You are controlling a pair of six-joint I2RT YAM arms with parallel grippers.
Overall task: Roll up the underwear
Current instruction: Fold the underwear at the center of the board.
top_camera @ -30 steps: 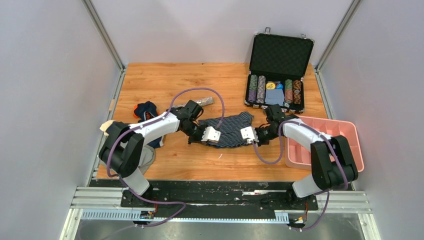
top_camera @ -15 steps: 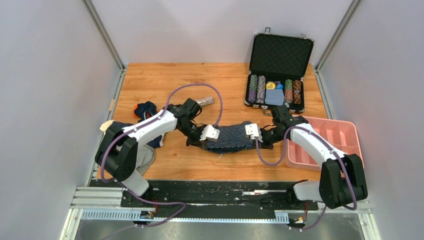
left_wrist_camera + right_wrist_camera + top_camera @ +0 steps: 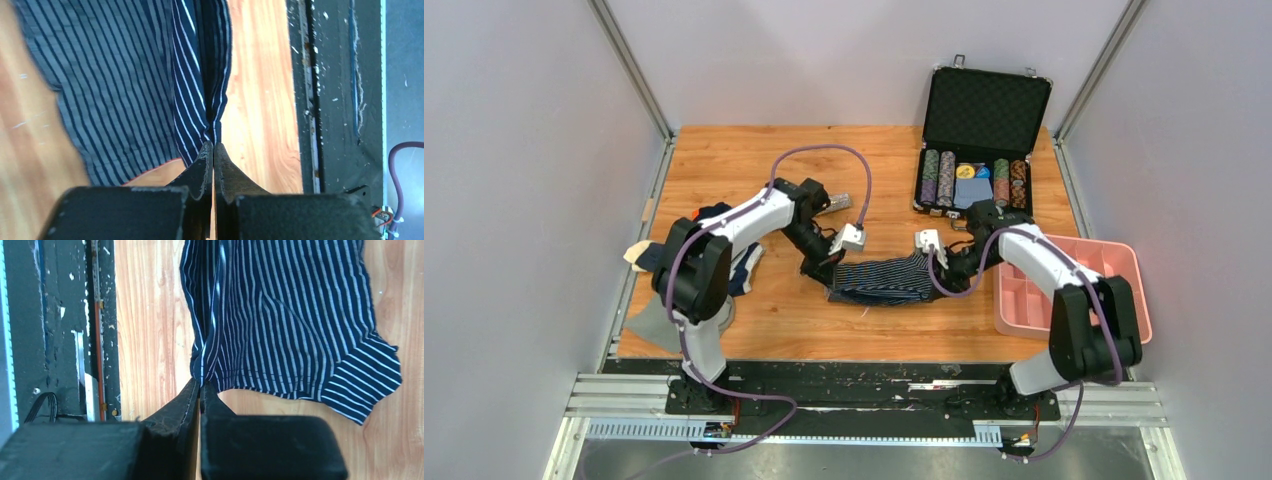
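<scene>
- Striped underwear [image 3: 884, 280]: navy w/ thin white stripes, low centre of the top view, on the table [image 3: 754, 160] near its front edge. It is bunched into a long band running L–R and sags a bit in the middle.
- Left wrist view: left jaws clenched on a folded edge of the striped cloth [image 3: 125, 85]. The fabric fans toward the upper left of the frame, w/ a doubled fold running straight up from the tips.
- Right wrist view: right jaws likewise pinched tight on a corner of the same cloth [image 3: 290, 315]. A leg hem spreads toward the right of the frame, w/ bare wood under it.
- Left arm [image 3: 744, 215] holds the band's left end and right arm [image 3: 1044, 265] its right end. Can't tell if the middle is off the table.
- Grey cloth [image 3: 649, 325]: flat, lower left, hanging over the table's edge.
- Pink tray [image 3: 1124, 290]: right edge, divided into compartments, just beside the right arm.
- Plain navy underwear [image 3: 714, 215]: crumpled at mid left, orange patch showing, partly behind the left arm, well apart from the striped pair.
- Black case [image 3: 984, 110]: upper right, lid upright and open. Inside are rows of poker chips [image 3: 939, 178] in stacks, w/ a blue flat item [image 3: 972, 193] between them.
</scene>
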